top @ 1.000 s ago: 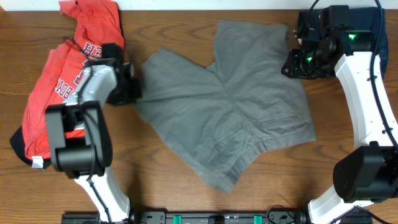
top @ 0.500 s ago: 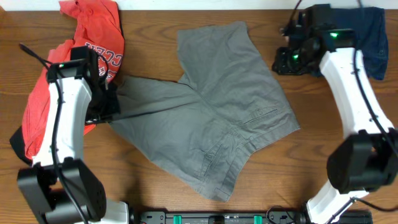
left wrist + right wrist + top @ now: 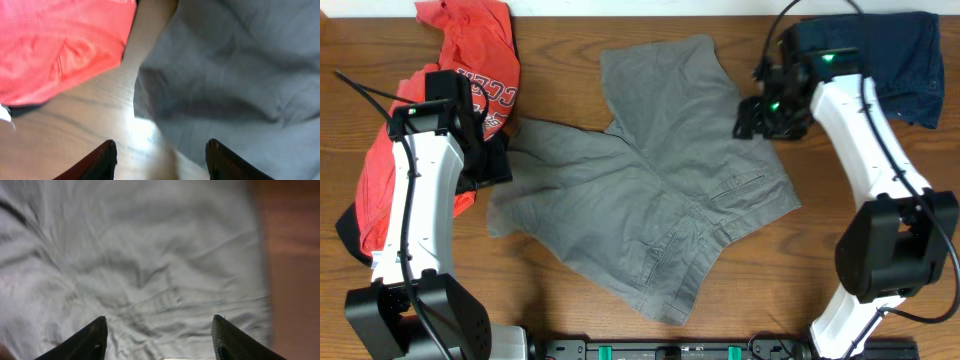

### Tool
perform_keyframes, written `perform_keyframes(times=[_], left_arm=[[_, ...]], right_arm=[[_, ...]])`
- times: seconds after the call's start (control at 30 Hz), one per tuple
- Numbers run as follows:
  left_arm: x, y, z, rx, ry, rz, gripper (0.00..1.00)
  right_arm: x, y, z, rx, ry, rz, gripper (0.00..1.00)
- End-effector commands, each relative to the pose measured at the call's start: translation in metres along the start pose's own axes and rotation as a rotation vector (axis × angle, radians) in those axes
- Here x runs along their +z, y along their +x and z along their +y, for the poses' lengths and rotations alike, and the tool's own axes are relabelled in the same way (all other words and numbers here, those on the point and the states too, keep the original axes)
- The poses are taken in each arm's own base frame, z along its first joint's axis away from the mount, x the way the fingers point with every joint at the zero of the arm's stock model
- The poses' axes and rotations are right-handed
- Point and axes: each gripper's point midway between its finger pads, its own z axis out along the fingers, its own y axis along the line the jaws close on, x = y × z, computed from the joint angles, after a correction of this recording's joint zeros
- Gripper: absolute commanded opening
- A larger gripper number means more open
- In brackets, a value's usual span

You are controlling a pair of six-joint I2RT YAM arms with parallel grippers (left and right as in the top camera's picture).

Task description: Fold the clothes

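Navy garment (image 3: 912, 58): overhead cam only

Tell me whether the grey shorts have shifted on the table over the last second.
Yes. The grey shorts have slid left, toward the red T-shirt, which has stayed put.

table (image 3: 570, 300): brown wood, grain visible | near edge: black rail (image 3: 670, 352) with green fittings

We are making out white block letters on the crumpled red-orange cotton T-shirt (image 3: 490, 68), but we are failing to read any whole word.
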Motion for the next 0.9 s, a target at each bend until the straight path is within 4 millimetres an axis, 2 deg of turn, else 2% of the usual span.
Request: perform_keyframes(times=[0.0, 0.17, 0.23, 0.37, 0.47, 0.67, 0.87], left_arm=[[-0.01, -0.019, -0.007, -0.013, 0.049, -0.087, 0.59], [-0.017, -0.05, -0.027, -0.01, 0.158, -0.214, 0.6], [-0.022, -0.062, -0.038, 0.01, 0.216, -0.265, 0.6], [-0.037, -0.085, -0.07, 0.162, 0.323, -0.39, 0.61], [-0.047, -0.096, -0.09, 0.257, 0.335, -0.469, 0.68], [-0.058, -0.105, -0.132, 0.45, 0.35, -0.579, 0.7], [-0.049, -0.112, -0.155, 0.491, 0.369, -0.599, 0.7]], right_arm=[[0.029, 0.033, 0.016, 0.005, 0.009, 0.104, 0.69], [0.066, 0.066, 0.026, 0.046, 0.027, 0.177, 0.69], [0.076, 0.076, 0.026, 0.062, 0.034, 0.196, 0.7], [0.086, 0.087, 0.022, 0.077, 0.044, 0.215, 0.7], [0.092, 0.091, 0.008, 0.104, 0.113, 0.206, 0.72], [0.097, 0.102, -0.03, 0.164, 0.262, 0.208, 0.74], [0.095, 0.101, -0.059, 0.216, 0.312, 0.194, 0.74]])
